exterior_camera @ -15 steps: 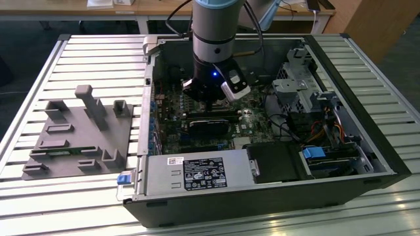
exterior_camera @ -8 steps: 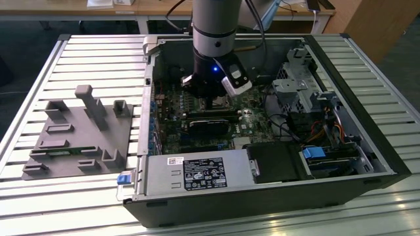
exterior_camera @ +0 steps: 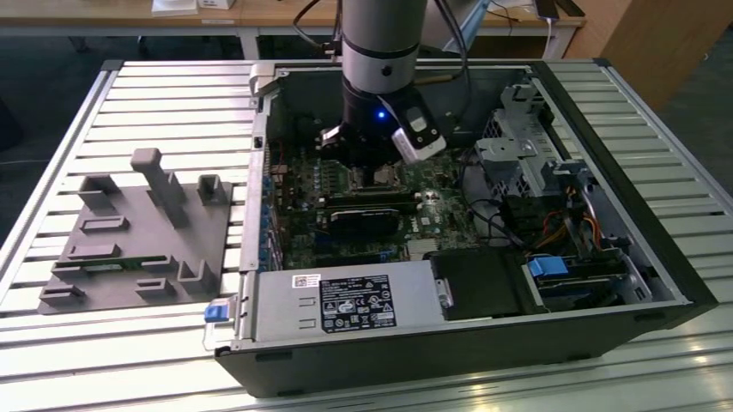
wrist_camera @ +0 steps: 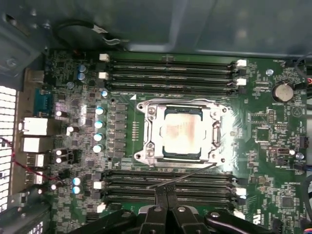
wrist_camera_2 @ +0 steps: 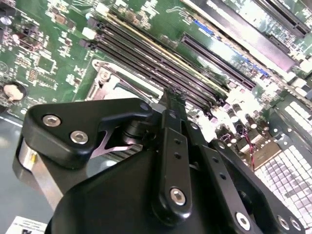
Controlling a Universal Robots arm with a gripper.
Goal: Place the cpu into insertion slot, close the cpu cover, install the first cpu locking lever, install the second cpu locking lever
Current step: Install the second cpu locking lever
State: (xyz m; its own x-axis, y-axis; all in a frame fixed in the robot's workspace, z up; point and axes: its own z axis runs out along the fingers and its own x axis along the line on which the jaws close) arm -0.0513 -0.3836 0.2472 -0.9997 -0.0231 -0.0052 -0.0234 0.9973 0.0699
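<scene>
I count eight long memory slots (wrist_camera: 170, 70) on the board: four on one side of the socket and four on the other side. There is one cpu (wrist_camera: 183, 131) and one cpu cover (wrist_camera: 146, 127) around it. I see one round battery (wrist_camera: 281, 91). My one gripper (wrist_camera: 166, 189) has two fingers (wrist_camera: 161, 195). On the table stand one computer case (exterior_camera: 458, 343) and one grey fixture plate (exterior_camera: 126, 249).

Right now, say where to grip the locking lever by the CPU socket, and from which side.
Grip the locking lever near its free end, over the memory slots, where the thin wire stands clear of the cpu cover. Probably come from above, pinching across it, since it lies nearly flat.
</scene>
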